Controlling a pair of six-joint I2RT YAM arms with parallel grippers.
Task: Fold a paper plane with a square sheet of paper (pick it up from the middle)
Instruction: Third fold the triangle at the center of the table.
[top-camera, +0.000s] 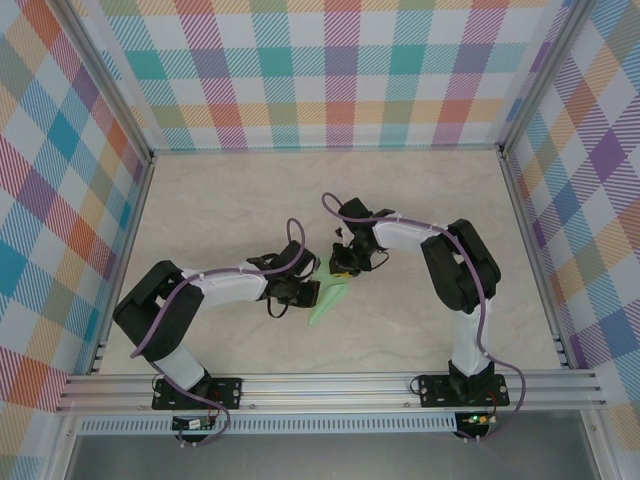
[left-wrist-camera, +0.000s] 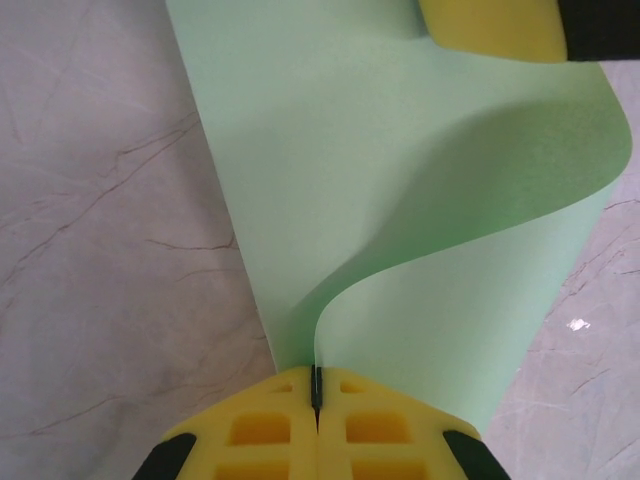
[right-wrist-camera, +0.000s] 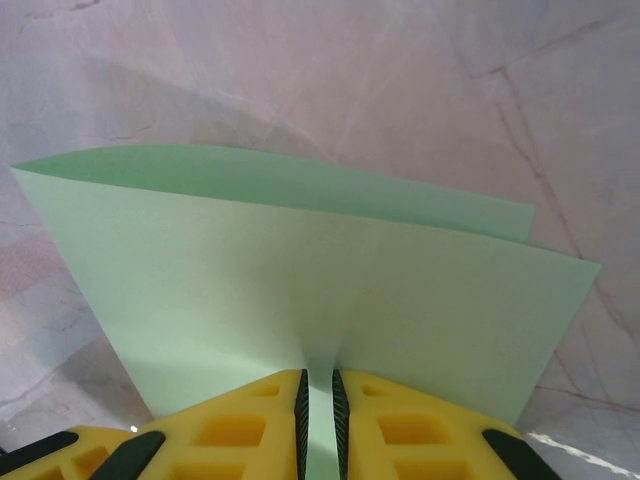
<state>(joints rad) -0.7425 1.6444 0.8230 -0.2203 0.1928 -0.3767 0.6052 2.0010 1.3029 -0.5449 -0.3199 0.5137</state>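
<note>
Yellow fingers (left-wrist-camera: 260, 430) of your left hand (left-wrist-camera: 316, 385) are sitting closest to the lens at 6 o'clock, pressing together on the near edge of the sheet of paper (left-wrist-camera: 400, 200). From that pinch the pale green sheet is curving up and over toward 1 o'clock, where the other arm's yellow pad (left-wrist-camera: 490, 25) is touching it. Its left edge is running straight from 6 toward 11 o'clock above the table (left-wrist-camera: 100, 250).

On the right wrist camera, your right hand (right-wrist-camera: 318, 390) is still part open, with the sheet in the narrow slot between its fingers. The paper is standing doubled there, with two upper edges running from 9 to 3 o'clock and the far one sitting slightly higher.

From above, both hands are meeting mid-table, with the paper pointing toward 7 o'clock. You are getting wide marbled surface toward 9, 12 and 3 o'clock before the chequered walls (top-camera: 340, 70). The metal rail (top-camera: 330, 385) is lying nearer, at 6 o'clock.
</note>
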